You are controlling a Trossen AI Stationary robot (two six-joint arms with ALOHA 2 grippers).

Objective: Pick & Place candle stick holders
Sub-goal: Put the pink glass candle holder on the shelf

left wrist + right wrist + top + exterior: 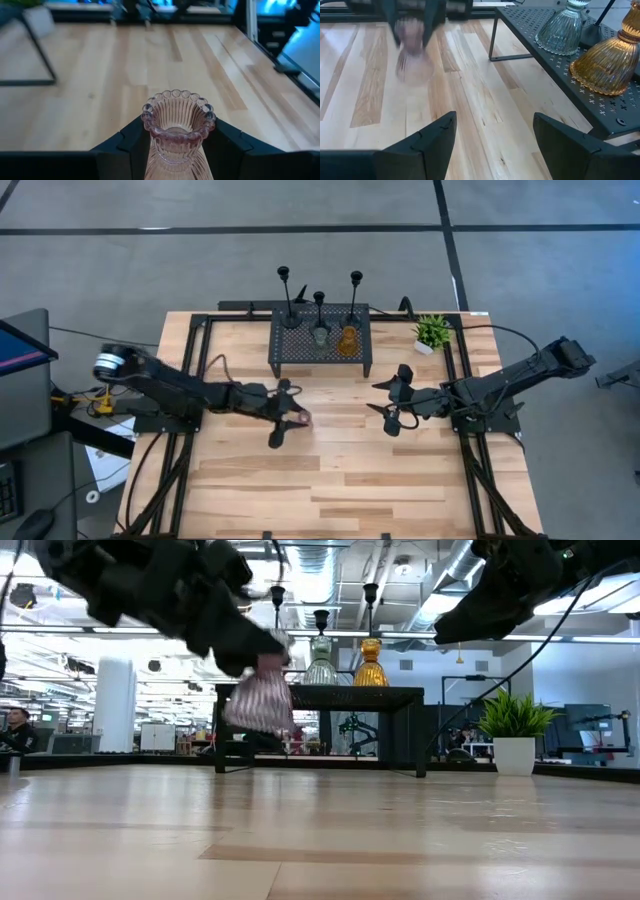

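Pink holder [177, 132]: ribbed glass with a beaded rim, clamped between the left gripper's fingers. In the low view it hangs clear of the table, in front of the rack's left end, its wide skirt downward.
Left gripper [284, 416]: closed on the pink holder — in front of the rack, toward its left side, above the bare boards.
Green holder [563, 31]: standing upright on the rack top, just beside the amber one; it looks pale, almost clear.
Amber holder [609, 64]: upright on the rack top, on the green holder's right as seen from the table front.
Black stem holders: three, upright on the rack behind the glass pair — the left one [285, 298] at the rack's rear left, the middle one [319, 305] shorter and behind the green holder, the right one [354, 296] behind the amber holder.
Right gripper [397, 400]: fingers spread wide, nothing between them; in front of the rack's right corner and off to that side.
Rack [283, 345]: black perforated metal on thin legs, at the far middle of the table.
Potted plant [432, 332]: small, green, white pot, just right of the rack.
Table [330, 480]: light wooden boards.
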